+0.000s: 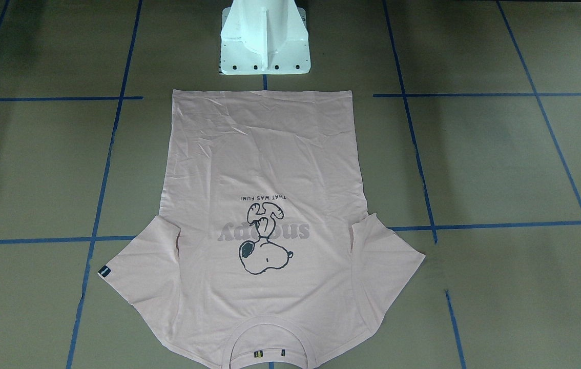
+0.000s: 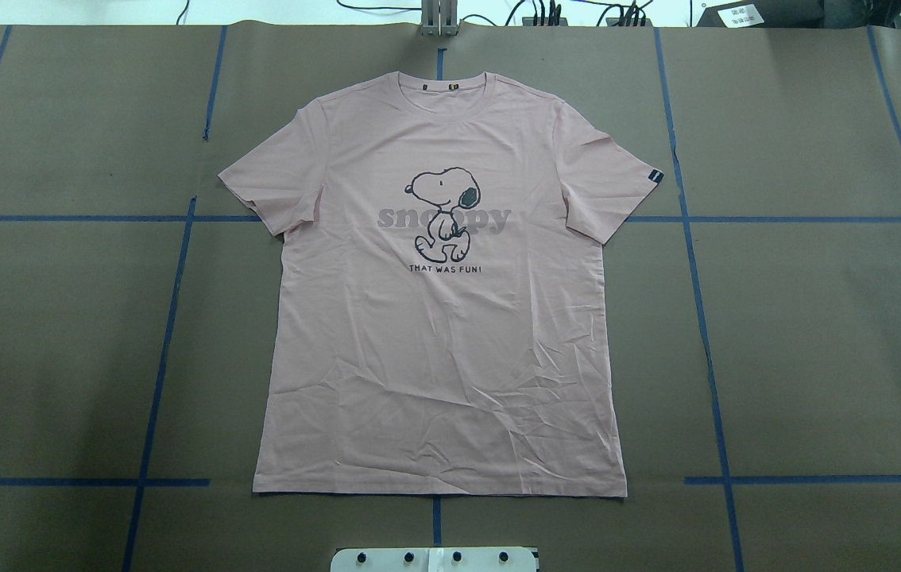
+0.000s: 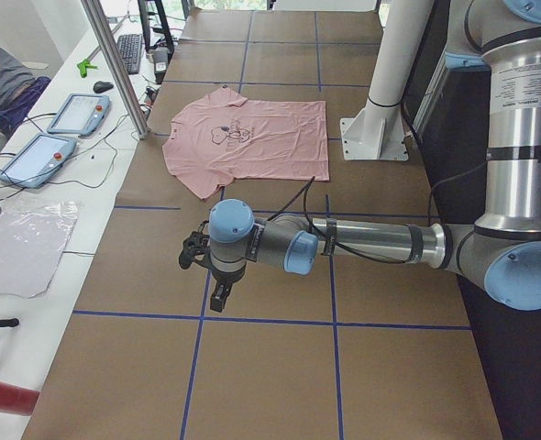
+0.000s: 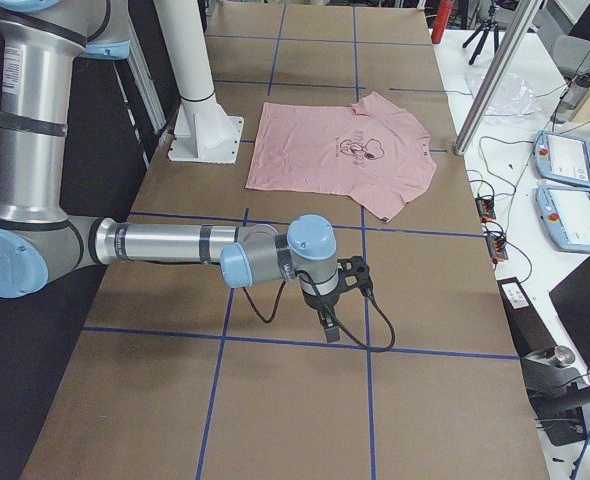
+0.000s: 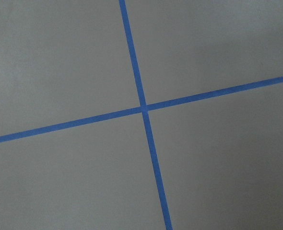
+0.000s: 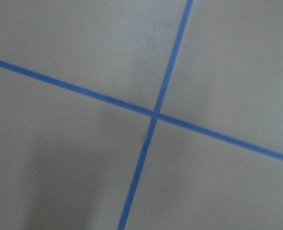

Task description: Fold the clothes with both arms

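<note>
The pale pink T-shirt [image 2: 438, 334] lies flat and spread out, print side up, with both sleeves out. Its collar [image 2: 441, 79] points away from the robot and its hem lies near the pedestal. It also shows in the front-facing view [image 1: 265, 164] and both side views [image 3: 252, 137] [image 4: 335, 150]. My left arm [image 3: 362, 243] reaches out well above bare table, well away from the shirt, its gripper [image 3: 217, 298] pointing down. My right arm [image 4: 175, 245] does the same at the other end, gripper [image 4: 327, 328] down. I cannot tell whether either gripper is open or shut. Both wrist views show only tape lines.
Blue tape lines [image 2: 697, 278] grid the brown table. The white pedestal base [image 1: 265, 46] stands just behind the shirt's hem. A side bench holds tablets [image 3: 37, 156], cables and a plastic sheet [image 3: 23, 247]. A metal post [image 3: 115, 64] rises at the table's far edge.
</note>
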